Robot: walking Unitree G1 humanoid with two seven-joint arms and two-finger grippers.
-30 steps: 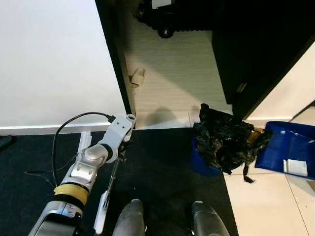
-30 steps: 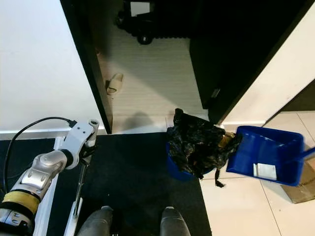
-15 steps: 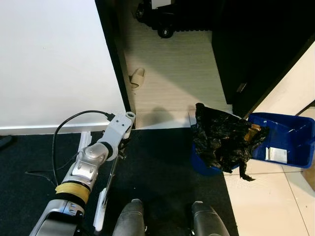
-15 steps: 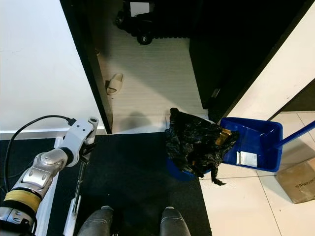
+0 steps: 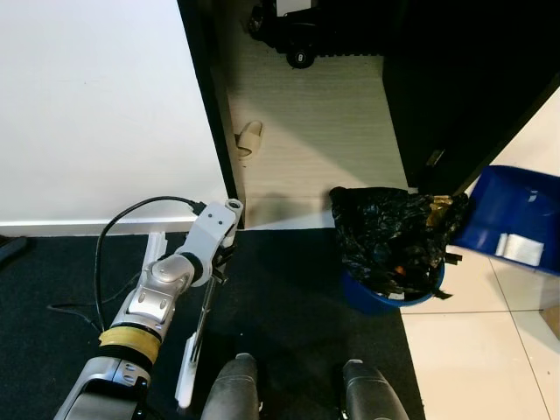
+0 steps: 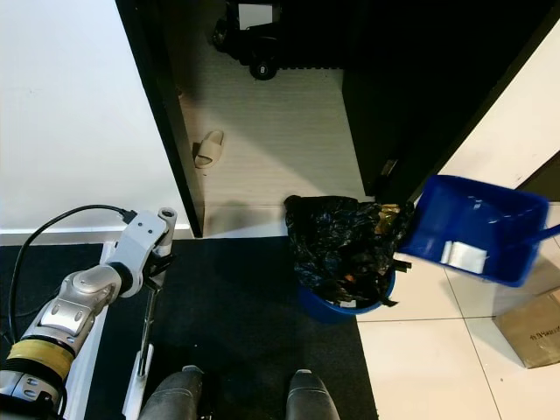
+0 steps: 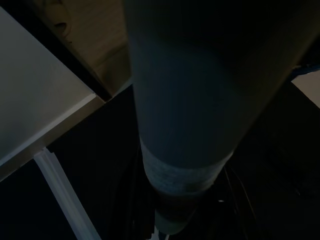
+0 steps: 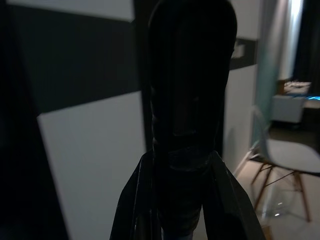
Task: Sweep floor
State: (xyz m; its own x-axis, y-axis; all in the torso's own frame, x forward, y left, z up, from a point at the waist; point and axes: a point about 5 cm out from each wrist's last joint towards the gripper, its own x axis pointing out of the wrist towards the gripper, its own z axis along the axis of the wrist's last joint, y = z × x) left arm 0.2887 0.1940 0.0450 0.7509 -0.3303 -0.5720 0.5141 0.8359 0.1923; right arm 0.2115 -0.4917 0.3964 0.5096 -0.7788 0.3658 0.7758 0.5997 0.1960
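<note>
Dustpan (image 6: 477, 229) has white label | bin (image 6: 343, 254) black-bagged, rubbish inside

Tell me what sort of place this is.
Probably a home hallway by a doorway: a slipper lies on pale flooring past the dark door frame, and a blue bin with a black bag stands nearby.

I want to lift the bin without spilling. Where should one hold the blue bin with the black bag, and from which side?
Grip the blue bin at its bare rim on the near side, coming from above; the black bag drapes over the far and side edges, so those would likely slip.
</note>
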